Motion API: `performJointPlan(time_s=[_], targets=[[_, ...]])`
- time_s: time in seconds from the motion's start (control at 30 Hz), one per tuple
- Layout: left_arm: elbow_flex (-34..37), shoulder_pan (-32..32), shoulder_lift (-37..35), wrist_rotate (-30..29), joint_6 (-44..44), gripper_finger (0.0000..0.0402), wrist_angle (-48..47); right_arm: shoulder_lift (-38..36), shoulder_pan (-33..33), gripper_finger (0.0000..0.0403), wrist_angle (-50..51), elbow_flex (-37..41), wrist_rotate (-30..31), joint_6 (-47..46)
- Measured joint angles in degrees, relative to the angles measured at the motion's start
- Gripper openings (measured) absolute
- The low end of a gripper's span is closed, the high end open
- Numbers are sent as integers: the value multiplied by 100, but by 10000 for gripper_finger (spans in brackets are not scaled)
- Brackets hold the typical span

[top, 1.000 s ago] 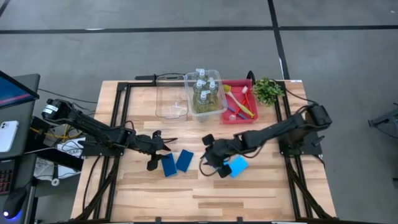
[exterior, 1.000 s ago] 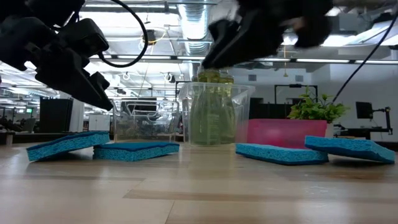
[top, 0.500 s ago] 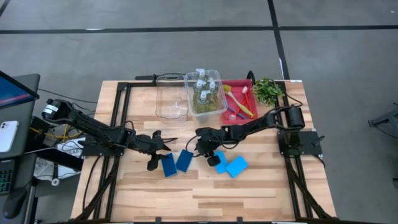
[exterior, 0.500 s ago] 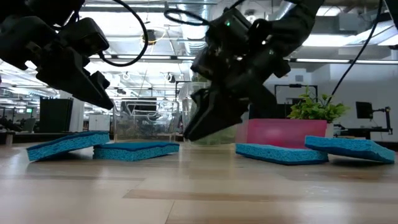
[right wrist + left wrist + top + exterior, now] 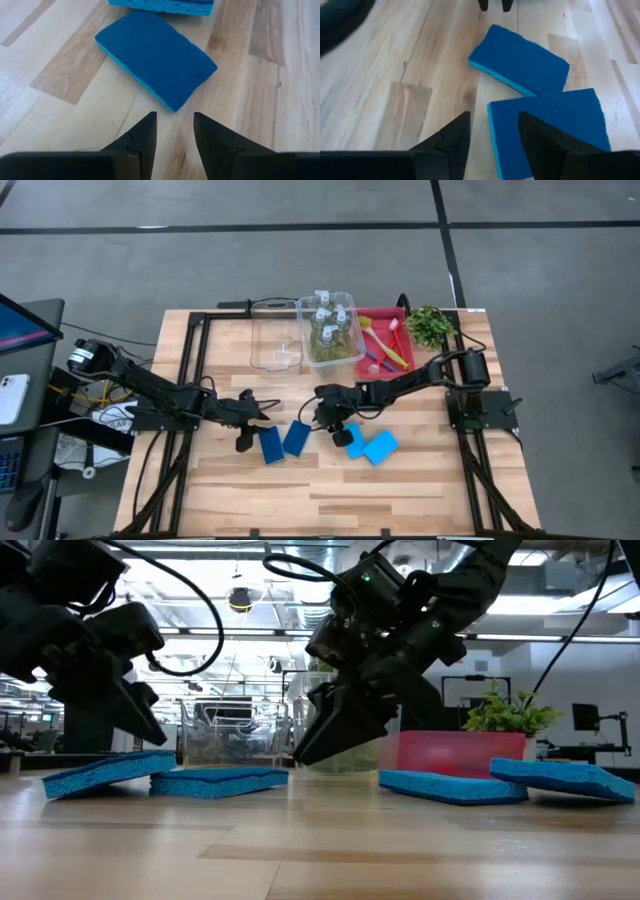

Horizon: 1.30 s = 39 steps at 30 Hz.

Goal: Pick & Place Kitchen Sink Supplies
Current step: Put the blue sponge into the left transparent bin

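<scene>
Four flat blue rectangular sponges on the wooden surface, both pincers empty above them.

The right-hand flat blue sponge of the left pair [image 5: 297, 437] lies touching its neighbouring flat blue sponge [image 5: 271, 446]. The right pincer [image 5: 318, 423], fingers parted and grasping nothing, hangs just beside it; a descent may pinch only a corner or nudge the neighbour. The left pincer [image 5: 262, 417] is spread, released, close enough to risk collision.

Wooden surface [image 5: 330, 485] on grey floor [image 5: 250, 260]. Along the far edge: an empty clear bin [image 5: 274, 335], a second clear bin [image 5: 345, 352] touching it, then a red tray [image 5: 395, 365]. Leafy plant [image 5: 431, 326] at the far right corner. Phone [image 5: 12, 398] off the surface, left.
</scene>
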<state>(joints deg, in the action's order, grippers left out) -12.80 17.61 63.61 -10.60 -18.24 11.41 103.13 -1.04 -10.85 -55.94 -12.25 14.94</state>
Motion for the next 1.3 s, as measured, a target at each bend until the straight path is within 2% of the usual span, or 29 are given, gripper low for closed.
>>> performJointPlan(time_s=[0.2, 0.7, 0.87, 1.03, 1.3], targets=[[70, 0, 1, -6, -482, 167, 16, 0, 0, 122, 7, 0, 2, 0], [70, 0, 98, 73, -499, 167, 75, -2, 0, 122, 8, 0, 2, 0], [70, -2, 653, 184, -499, 167, 476, -2, 0, 122, 8, 0, 4, 0], [70, 0, 1416, 673, -472, 167, 1399, -3, 0, 122, 8, 0, 4, 1], [46, -2, 1969, 768, -447, 164, 1679, -7, 0, 122, 8, 0, 4, 2]])
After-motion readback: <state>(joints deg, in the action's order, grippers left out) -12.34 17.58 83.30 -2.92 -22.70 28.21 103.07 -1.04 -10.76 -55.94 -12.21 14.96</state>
